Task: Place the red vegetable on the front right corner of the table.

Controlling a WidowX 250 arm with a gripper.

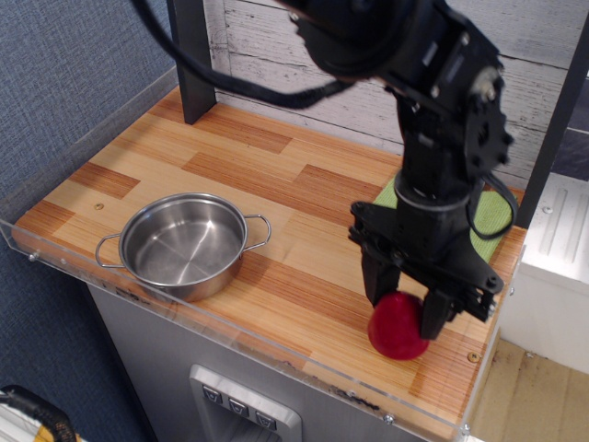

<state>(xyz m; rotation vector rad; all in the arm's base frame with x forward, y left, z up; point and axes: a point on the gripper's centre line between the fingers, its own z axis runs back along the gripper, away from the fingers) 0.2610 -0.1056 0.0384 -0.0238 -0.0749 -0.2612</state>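
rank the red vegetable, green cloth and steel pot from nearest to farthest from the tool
1. The red vegetable: between the fingers of the tool, near the table's front right corner.
2. The green cloth: behind the tool, mostly hidden by the arm.
3. The steel pot: farthest, off at the table's front left.

Whitewashed weathered plank wall [515,46] at twelve o'clock, blue textured fabric wall [64,64] at nine, pale wooden floor [534,405] at four
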